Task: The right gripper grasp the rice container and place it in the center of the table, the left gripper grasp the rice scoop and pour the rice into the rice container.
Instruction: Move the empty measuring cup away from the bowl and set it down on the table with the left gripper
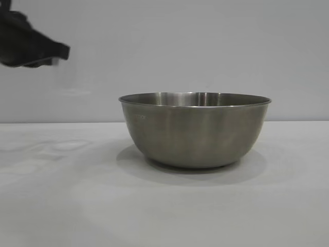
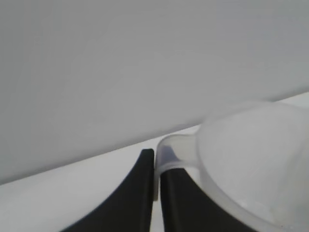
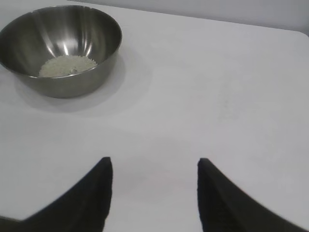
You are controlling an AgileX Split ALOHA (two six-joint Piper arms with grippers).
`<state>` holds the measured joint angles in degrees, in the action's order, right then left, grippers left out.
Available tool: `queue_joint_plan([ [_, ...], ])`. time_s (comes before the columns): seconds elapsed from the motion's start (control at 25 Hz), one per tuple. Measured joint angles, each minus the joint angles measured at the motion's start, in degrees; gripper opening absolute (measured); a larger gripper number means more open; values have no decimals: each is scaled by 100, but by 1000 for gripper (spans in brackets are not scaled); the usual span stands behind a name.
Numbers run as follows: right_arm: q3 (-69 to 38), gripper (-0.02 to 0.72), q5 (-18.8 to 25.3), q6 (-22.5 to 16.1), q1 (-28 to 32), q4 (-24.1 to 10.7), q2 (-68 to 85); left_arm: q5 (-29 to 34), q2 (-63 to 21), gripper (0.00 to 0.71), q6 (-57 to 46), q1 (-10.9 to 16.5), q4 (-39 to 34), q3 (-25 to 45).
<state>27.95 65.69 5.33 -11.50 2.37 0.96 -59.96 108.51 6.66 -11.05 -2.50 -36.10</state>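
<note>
White table (image 3: 203,77) bears rice container (image 3: 60,48) holding rice (image 3: 67,65); left pincer (image 2: 155,169) pinches rice scoop (image 2: 251,164).

A bare robotics test bench, not a kitchen: a plain white table (image 1: 61,206) against a blank grey wall (image 1: 169,46), holding only a steel bowl (image 1: 195,128).

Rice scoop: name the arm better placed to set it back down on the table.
Left. The left gripper is shut on the rice scoop handle, raised left of the rice container. The right gripper is open and empty, away from it.
</note>
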Motion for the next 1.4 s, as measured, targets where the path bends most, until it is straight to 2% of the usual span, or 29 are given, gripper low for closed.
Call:
queue_joint_plan([
  [0.2, 0, 330, 0, 0, 0, 0, 0, -499, 203, 0, 74, 0, 222, 470],
  [0.48, 0, 330, 0, 0, 0, 0, 0, -501, 920, 0, 86, 0, 332, 564],
  [0.84, 0, 330, 0, 0, 0, 0, 0, -520, 1021, 0, 86, 0, 465, 602],
  [0.88, 0, 330, 0, 0, 0, 0, 0, -520, 1021, 49, 86, 0, 457, 649],
  [0.92, 0, 330, 0, 0, 0, 0, 0, -520, 1021, 49, 86, 0, 452, 716],
  [0.96, 0, 330, 0, 0, 0, 0, 0, -520, 1021, 109, 86, 0, 452, 791],
  [1.04, 0, 330, 0, 0, 0, 0, 0, -520, 1021, 161, 86, 0, 452, 928],
  [1.08, 0, 330, 0, 0, 0, 0, 0, -520, 1021, 146, 86, 0, 452, 1003],
  [1.12, 0, 330, 0, 0, 0, 0, 0, -520, 1021, 194, 86, 0, 452, 1086],
  [1.28, 0, 330, 0, 0, 0, 0, 0, -509, 536, 199, 76, 0, 452, 1425],
  [1.4, 0, 330, 0, 0, 0, 0, 0, -519, -161, 199, 76, 0, 443, 1750],
])
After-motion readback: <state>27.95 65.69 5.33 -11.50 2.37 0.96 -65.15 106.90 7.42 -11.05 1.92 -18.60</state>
